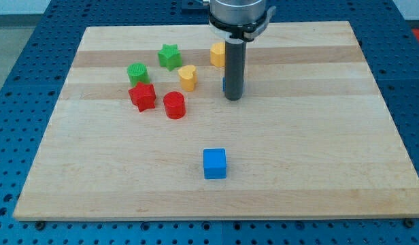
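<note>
My tip rests on the wooden board right of the cluster of blocks, at the end of the dark rod. A blue block is mostly hidden behind the rod, only slivers showing at its sides, and seems to touch it. A yellow block sits just above-left of the rod, partly covered. A yellow heart lies to the tip's left. Further left are a red cylinder, a red star, a green cylinder and a green star. A blue cube stands alone below the tip.
The wooden board lies on a blue perforated table. The arm's metal wrist hangs over the board's top edge.
</note>
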